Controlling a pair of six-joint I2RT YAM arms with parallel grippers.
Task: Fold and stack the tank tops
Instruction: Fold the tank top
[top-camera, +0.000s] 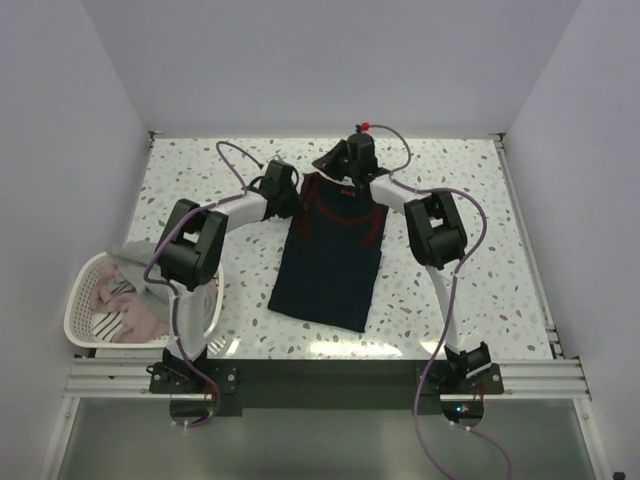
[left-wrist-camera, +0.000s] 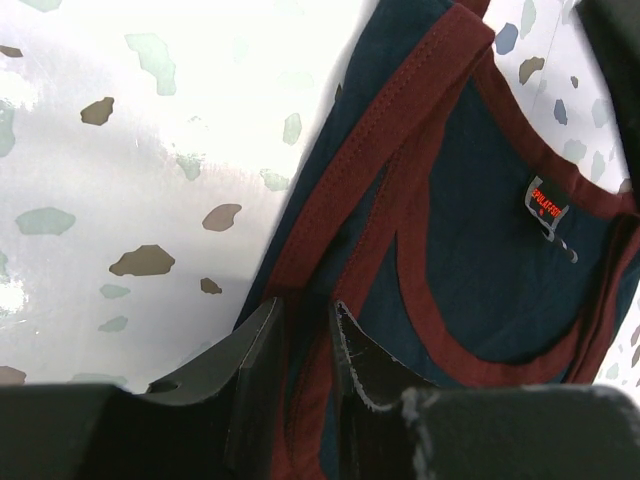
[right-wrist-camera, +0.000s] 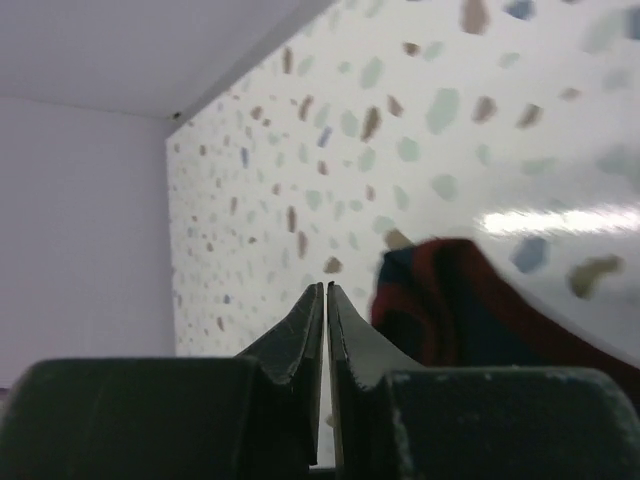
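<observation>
A navy tank top (top-camera: 330, 270) with dark red trim lies flat in the middle of the table, neck end away from the arms. My left gripper (top-camera: 289, 203) is at its left shoulder strap. In the left wrist view the red-trimmed strap (left-wrist-camera: 305, 350) runs up between the two fingers, and the left gripper (left-wrist-camera: 308, 305) is partly open around it. My right gripper (top-camera: 346, 176) is at the far neck edge. Its jaws (right-wrist-camera: 326, 288) are pressed almost together with nothing between them, and a strap end (right-wrist-camera: 450, 300) lies just to their right. Pale pinkish tops (top-camera: 135, 315) and a grey one (top-camera: 125, 252) lie in the basket.
A white slotted basket (top-camera: 80, 310) sits at the table's left near edge beside the left arm's base. Speckled tabletop (top-camera: 470, 270) spreads right of the jersey. White walls close in the back and both sides.
</observation>
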